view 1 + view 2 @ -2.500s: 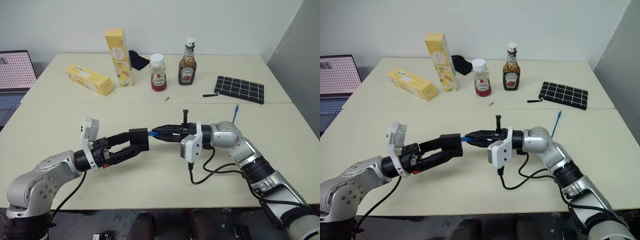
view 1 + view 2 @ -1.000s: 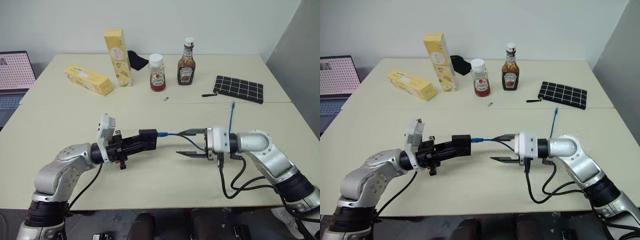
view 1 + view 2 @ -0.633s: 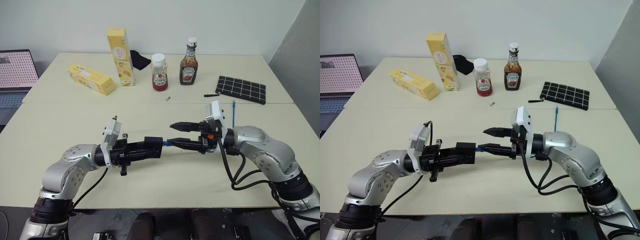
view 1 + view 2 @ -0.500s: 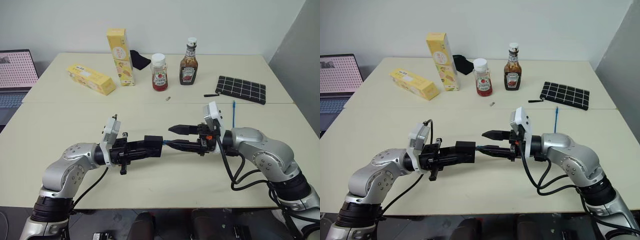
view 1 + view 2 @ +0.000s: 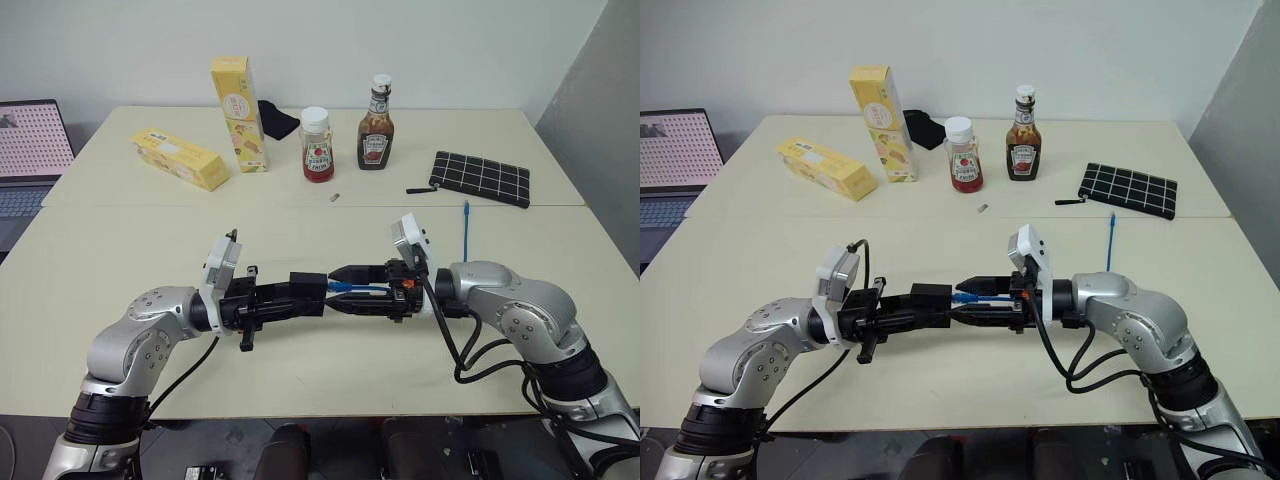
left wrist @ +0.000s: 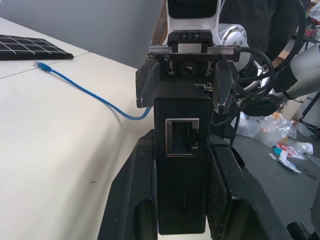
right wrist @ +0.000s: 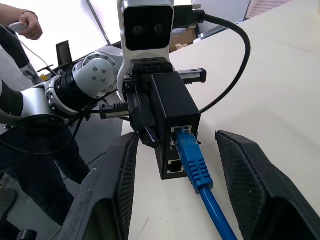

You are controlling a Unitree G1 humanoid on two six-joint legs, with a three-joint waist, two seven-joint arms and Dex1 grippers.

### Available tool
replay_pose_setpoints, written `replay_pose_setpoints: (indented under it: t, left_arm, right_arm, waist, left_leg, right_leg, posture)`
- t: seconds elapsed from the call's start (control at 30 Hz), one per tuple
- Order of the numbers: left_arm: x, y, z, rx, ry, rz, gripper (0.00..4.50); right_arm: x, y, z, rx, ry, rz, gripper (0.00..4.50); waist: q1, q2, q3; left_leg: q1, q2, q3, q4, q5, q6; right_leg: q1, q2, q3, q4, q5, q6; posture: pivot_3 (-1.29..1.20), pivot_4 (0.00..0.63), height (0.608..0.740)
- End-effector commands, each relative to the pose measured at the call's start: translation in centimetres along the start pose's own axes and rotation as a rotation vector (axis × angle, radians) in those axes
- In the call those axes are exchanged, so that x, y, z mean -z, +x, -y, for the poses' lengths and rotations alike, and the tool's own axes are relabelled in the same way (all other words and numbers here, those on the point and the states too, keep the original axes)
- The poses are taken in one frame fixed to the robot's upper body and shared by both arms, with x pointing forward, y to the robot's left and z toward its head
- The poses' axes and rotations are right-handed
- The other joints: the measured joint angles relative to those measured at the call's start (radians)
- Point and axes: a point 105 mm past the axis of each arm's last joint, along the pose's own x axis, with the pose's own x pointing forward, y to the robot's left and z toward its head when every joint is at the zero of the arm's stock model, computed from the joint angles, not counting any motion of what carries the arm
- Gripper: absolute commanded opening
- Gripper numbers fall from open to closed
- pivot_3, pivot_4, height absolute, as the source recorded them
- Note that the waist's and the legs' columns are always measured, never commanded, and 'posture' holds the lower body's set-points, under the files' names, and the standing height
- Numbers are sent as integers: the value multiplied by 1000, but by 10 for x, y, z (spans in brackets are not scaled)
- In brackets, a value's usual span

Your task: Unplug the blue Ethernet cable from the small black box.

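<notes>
My left gripper (image 5: 300,292) is shut on the small black box (image 5: 307,285), held level above the table with its ports facing my right gripper. The blue Ethernet cable (image 7: 192,162) is plugged into the box's upper port (image 7: 181,131). My right gripper (image 7: 177,137) is open, one finger on each side of the plug and box, not touching the plug. From the box the cable runs back past the right wrist, and its free end (image 5: 465,212) lies on the table. In the left wrist view the box (image 6: 181,200) sits between the left gripper's fingers (image 6: 142,200).
At the back of the table stand a tall yellow carton (image 5: 238,115), a lying yellow carton (image 5: 180,160), a ketchup jar (image 5: 317,145) and a sauce bottle (image 5: 374,125). A black grid-lined pouch (image 5: 480,178) lies back right. A laptop (image 5: 35,140) is far left. A person's hand (image 7: 30,22) shows beyond.
My right gripper has rolled, opened and moved a little to the right, so its fingers now flank the plug. The left gripper has moved the box a little to the right.
</notes>
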Motion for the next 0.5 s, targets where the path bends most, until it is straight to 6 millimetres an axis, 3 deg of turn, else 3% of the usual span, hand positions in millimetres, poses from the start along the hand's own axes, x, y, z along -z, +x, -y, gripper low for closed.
replay_pose_setpoints:
  t: [0.03,0.07,0.13,0.17,0.4,0.5]
  left_arm:
    - [-8,-4,2,9,33,30,786]
    - [-7,-4,2,9,32,29,786]
    - [-6,-4,3,11,30,25,786]
    - [-6,-4,3,11,29,25,786]
    - [-4,-6,3,8,28,23,786]
    - [-5,-6,3,11,27,24,786]
  right_arm:
    - [-12,-1,-1,-9,-44,24,2580]
    - [-12,-1,-1,-9,-43,24,2217]
    - [-11,-1,0,-10,-43,23,1994]
    - [-11,-1,0,-10,-42,23,1623]
    - [-11,-6,0,-36,-41,8,233]
    - [-11,-6,0,-44,-42,2,59]
  waist:
    - [0,0,0]
    - [0,0,0]
    - [0,0,0]
    - [0,0,0]
    - [0,0,0]
    - [0,0,0]
  left_leg:
    - [0,0,0,0,0,0]
    - [0,0,0,0,0,0]
    - [0,0,0,0,0,0]
    - [0,0,0,0,0,0]
    - [0,0,0,0,0,0]
    - [0,0,0,0,0,0]
  right_leg:
    - [0,0,0,0,0,0]
    - [0,0,0,0,0,0]
    - [0,0,0,0,0,0]
    - [0,0,0,0,0,0]
    - [0,0,0,0,0,0]
    - [0,0,0,0,0,0]
  posture:
    - [0,150,740]
    - [0,150,740]
    - [0,150,740]
    - [0,150,740]
    - [0,150,740]
    - [0,150,740]
